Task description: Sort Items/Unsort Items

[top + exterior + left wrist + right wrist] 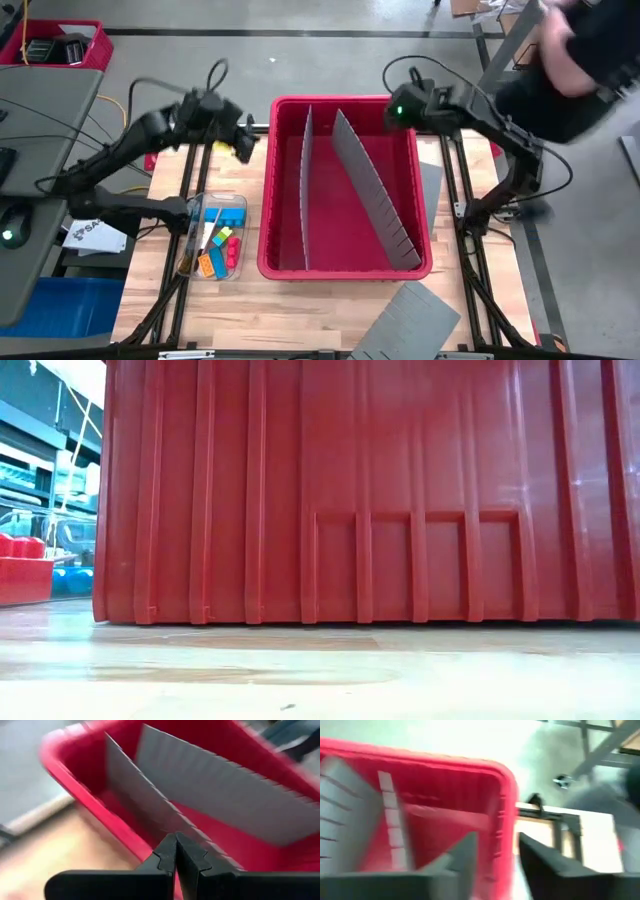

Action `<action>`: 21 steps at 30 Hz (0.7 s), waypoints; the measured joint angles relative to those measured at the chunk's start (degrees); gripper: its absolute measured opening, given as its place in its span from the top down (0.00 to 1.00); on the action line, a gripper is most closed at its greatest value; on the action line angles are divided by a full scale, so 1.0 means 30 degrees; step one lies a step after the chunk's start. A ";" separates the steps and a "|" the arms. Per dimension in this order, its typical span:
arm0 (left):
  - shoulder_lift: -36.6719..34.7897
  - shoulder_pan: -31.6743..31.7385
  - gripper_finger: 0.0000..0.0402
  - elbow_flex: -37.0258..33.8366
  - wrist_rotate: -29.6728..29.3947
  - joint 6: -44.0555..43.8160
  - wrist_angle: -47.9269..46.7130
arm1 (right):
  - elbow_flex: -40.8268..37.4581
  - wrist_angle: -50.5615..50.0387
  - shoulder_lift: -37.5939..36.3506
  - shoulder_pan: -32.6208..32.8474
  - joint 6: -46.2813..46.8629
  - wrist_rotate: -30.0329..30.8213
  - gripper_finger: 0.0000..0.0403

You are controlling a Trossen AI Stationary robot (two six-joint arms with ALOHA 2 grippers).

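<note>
Fingers [167,855] of our left gripper [243,143] are pressing together on nothing, hovering at ten o'clock off the red bin [345,262]. At eight o'clock, we are seeing the items [212,245] lying in a clear tray [238,204]. Our right gripper [392,113] is closing over the bin's one o'clock corner.

The wooden table [300,305] carries a red bin [345,268], a clear tray [238,205] of items [218,250] and grey panels [405,322].
</note>
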 joint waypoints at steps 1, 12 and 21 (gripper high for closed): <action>-0.0797 -0.0474 1.00 -0.1061 0.0167 -0.1158 0.0770 | -0.0143 -0.0006 0.0003 -0.0830 -0.0970 -0.0345 0.78; -0.3601 -0.9329 1.00 -0.4748 -0.4894 -0.4722 0.5090 | -0.2097 0.0011 -0.0687 -0.5858 -1.0269 -0.6447 0.99; 0.0055 -1.2786 1.00 -0.4770 -0.9316 -0.1639 0.8354 | -0.1629 0.1110 -0.6022 -0.0131 -1.1902 -1.4424 1.00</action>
